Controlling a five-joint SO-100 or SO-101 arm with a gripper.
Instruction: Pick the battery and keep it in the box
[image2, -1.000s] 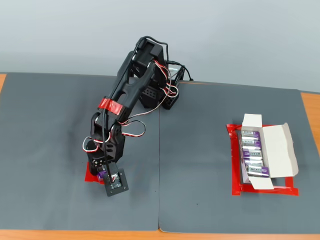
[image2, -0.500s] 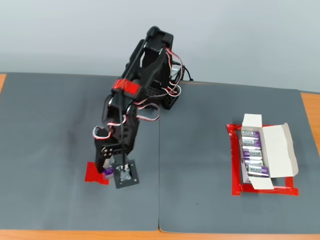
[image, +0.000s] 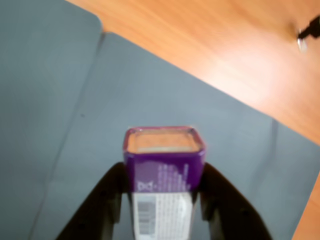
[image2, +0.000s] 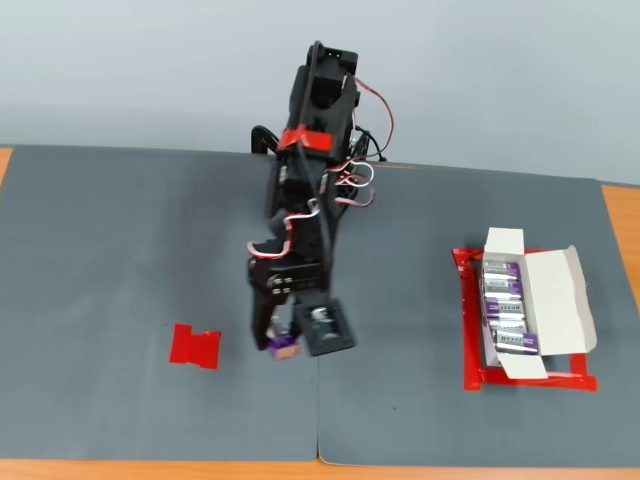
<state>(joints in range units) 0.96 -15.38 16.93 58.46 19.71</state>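
Note:
My gripper (image: 162, 200) is shut on a purple battery (image: 164, 165) with a white label band; its end faces the wrist camera, held between the two black fingers above the grey mat. In the fixed view the gripper (image2: 282, 340) holds the battery (image2: 284, 344) well above the mat, right of a red tape mark. The white box (image2: 535, 305) lies open at the right with its flap folded out. Several purple batteries (image2: 506, 310) lie in it in a row.
A grey mat (image2: 130, 250) covers the table; a seam runs down its middle. A red tape mark (image2: 195, 346) lies left of the gripper. A red tape rectangle (image2: 470, 350) frames the box. Bare wooden table (image: 225, 45) shows beyond the mat.

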